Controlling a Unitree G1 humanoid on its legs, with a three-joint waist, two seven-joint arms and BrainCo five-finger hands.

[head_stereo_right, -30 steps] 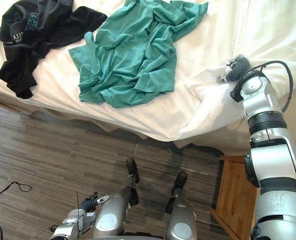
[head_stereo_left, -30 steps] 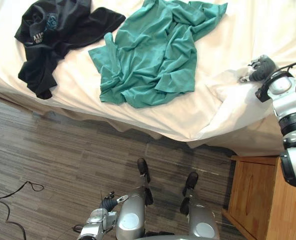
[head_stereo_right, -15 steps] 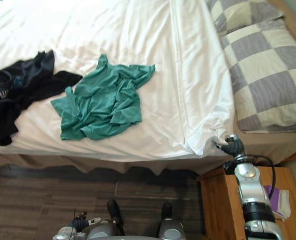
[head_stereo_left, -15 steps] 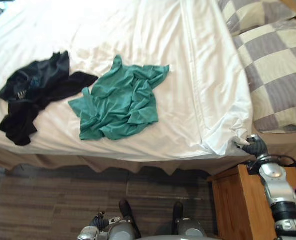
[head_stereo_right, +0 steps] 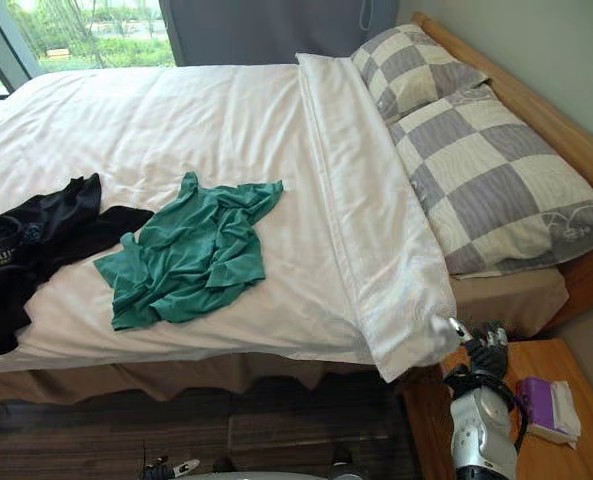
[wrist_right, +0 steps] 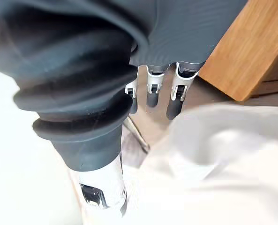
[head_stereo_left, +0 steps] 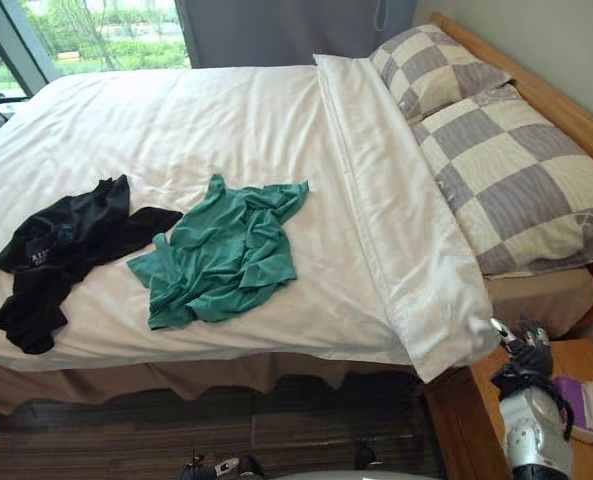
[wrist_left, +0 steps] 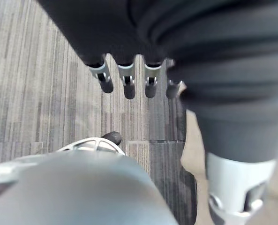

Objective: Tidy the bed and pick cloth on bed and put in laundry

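A crumpled teal cloth (head_stereo_left: 221, 255) lies in the middle of the white duvet (head_stereo_left: 226, 120) on the bed. To its left, near the bed's edge, a black cloth (head_stereo_left: 61, 245) is spread out. My right hand (head_stereo_left: 521, 345) is at the duvet's near right corner (head_stereo_left: 446, 340), just beside it, holding nothing. In the right wrist view its fingers (wrist_right: 154, 89) are straight and open above the white fabric (wrist_right: 223, 159). My left hand (wrist_left: 129, 79) hangs open over the wooden floor, far from both cloths.
Two checked pillows (head_stereo_left: 506, 180) lie at the head of the bed against a wooden headboard (head_stereo_left: 536, 90). A wooden nightstand (head_stereo_left: 476, 420) stands under my right arm, with a purple and white item (head_stereo_left: 586, 400) on it. Grey plank floor runs along the bed's near side.
The camera has tilted up, so the whole bed shows now. My right hand, shut on the duvet corner before, has let it go and straightened its fingers.
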